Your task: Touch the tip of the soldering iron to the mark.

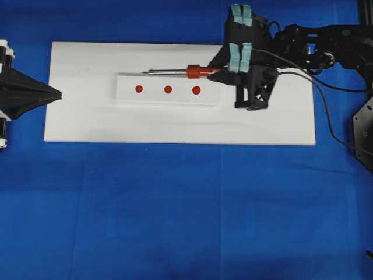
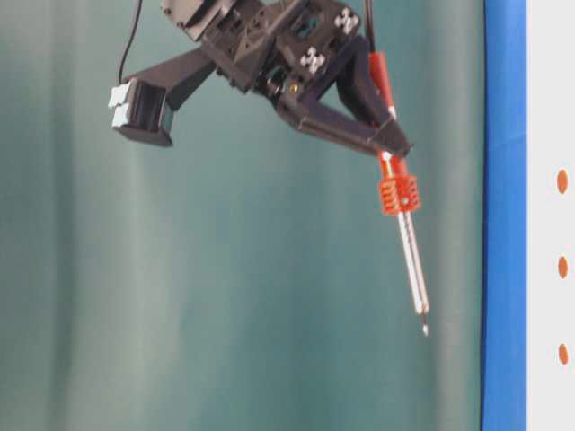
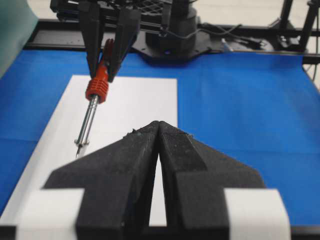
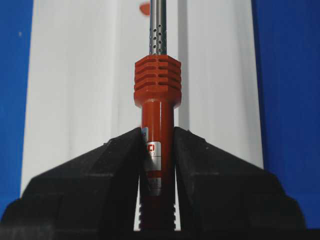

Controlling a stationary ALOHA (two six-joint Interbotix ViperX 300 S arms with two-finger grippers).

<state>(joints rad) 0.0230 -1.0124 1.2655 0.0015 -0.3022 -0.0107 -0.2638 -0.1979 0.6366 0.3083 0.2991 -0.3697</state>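
The soldering iron (image 1: pixel 195 72) has a red-orange ribbed handle (image 4: pixel 157 80) and a thin silver shaft. My right gripper (image 4: pixel 157 131) is shut on the handle just behind the ribbed collar. The iron hangs in the air, tilted tip-down (image 2: pixel 424 329), apart from the board. Three red marks (image 1: pixel 168 89) sit in a row on a raised white strip (image 1: pixel 128 95). From overhead the tip (image 1: pixel 144 72) lies just past the strip's far edge, near the left mark (image 1: pixel 139 88). My left gripper (image 1: pixel 60 93) rests shut and empty at the board's left edge.
A white board (image 1: pixel 87 125) lies on the blue table cover (image 1: pixel 186 210). The iron's black cord (image 1: pixel 326 111) trails off to the right past the right arm (image 1: pixel 315 44). A green curtain (image 2: pixel 225 296) stands behind.
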